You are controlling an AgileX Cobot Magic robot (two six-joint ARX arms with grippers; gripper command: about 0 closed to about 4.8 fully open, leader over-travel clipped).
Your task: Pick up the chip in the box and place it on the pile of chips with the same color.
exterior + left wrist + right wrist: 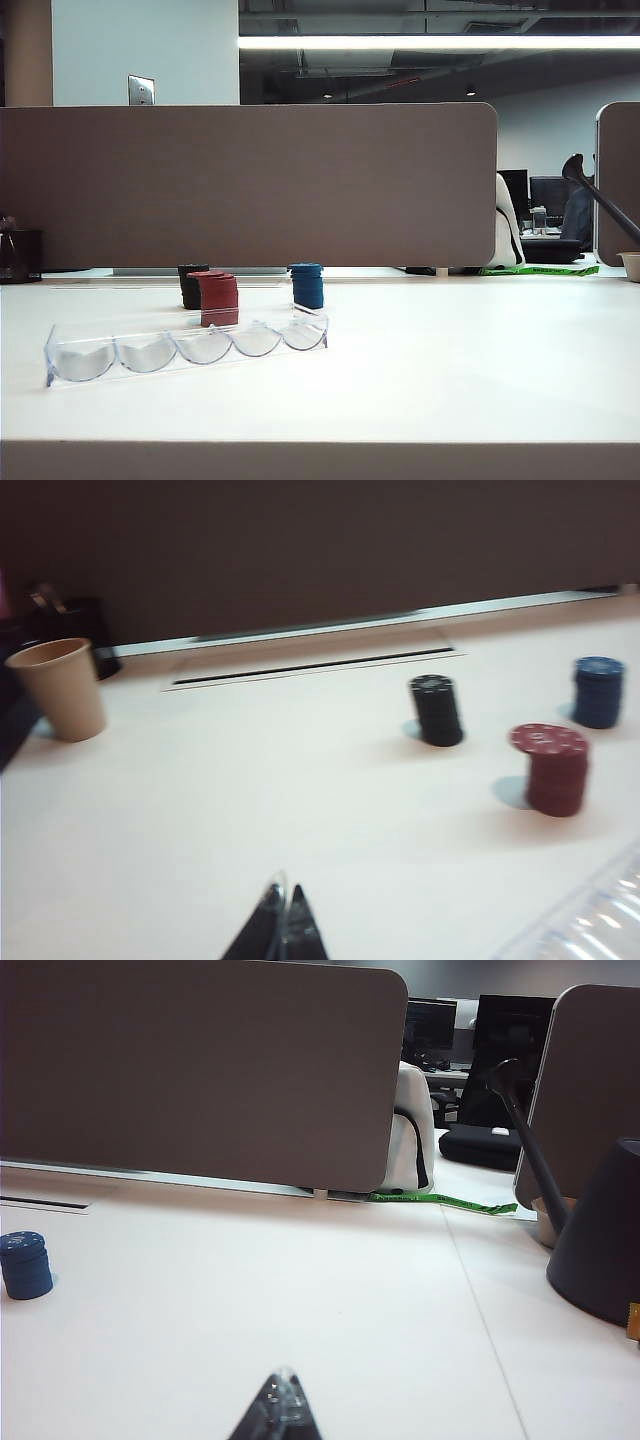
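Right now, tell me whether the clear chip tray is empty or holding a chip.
Empty, apparently: the chip tray's five scalloped slots show only clear plastic in the exterior view; the red stack stands behind it.

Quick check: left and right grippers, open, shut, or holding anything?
Left gripper: closed on something thin, above the white table.
Right gripper: shut, empty.

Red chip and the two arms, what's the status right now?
Left gripper closed on something thin, right gripper shut, empty, both well above the table. Clear tray holds no visible chip; top chip on red stack sits off-centre. Nothing in the way.
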